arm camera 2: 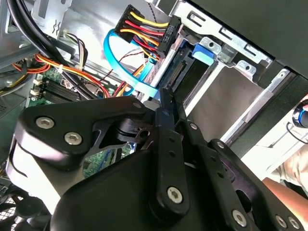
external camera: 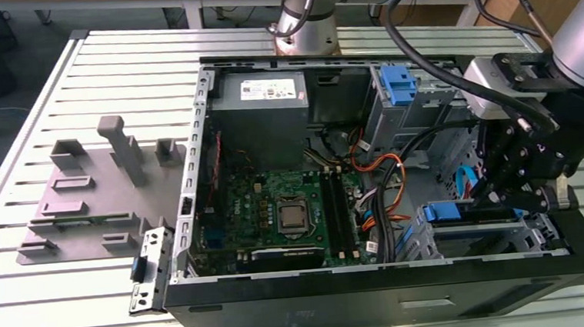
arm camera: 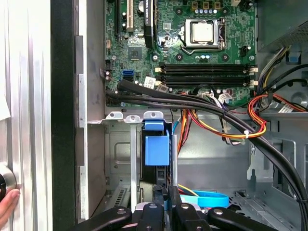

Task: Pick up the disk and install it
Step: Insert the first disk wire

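Note:
The disk (external camera: 478, 217) sits edge-on in the lower drive bay of the open computer case (external camera: 383, 288), at the exterior view's right. Its blue plastic rail tab (arm camera: 156, 147) faces the motherboard. In the second wrist view the disk's dark connector end (arm camera 2: 179, 72) lies just beyond my fingertips. My gripper (external camera: 515, 194) hangs over the bay. Its fingers are shut together (arm camera: 166, 193) with their tips (arm camera 2: 163, 98) at the disk's rear end, not clamped around it.
A grey power supply (external camera: 266, 92) and a bare blue bracket (external camera: 397, 83) sit at the back of the case. Bundled cables (arm camera: 211, 103) and a blue flat cable (arm camera 2: 115, 57) cross beside the bay. A grey fixture (external camera: 99, 192) stands outside, and a person's hand (arm camera: 7, 204) rests near the case.

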### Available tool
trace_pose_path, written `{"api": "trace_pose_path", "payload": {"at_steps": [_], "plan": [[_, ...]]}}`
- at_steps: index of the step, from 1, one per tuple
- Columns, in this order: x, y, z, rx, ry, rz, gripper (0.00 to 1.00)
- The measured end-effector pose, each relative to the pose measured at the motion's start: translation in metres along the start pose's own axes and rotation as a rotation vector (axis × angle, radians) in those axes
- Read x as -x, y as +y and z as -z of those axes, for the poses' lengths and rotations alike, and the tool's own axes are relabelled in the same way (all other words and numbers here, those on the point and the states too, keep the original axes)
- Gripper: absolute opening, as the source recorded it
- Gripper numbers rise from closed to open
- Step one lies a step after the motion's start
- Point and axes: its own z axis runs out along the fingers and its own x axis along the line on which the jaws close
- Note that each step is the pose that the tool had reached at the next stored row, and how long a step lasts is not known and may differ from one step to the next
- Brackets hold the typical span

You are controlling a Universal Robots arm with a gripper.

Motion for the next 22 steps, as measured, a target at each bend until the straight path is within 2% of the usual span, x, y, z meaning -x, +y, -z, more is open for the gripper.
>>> {"api": "trace_pose_path", "payload": {"at_steps": [14,22], "plan": [[-0.0001,0.0000,-0.0021,0.0000,0.0000,0.000,0.16],[0.0000,0.0000,-0.0004,0.0000,0.0000,0.000,0.16]]}}
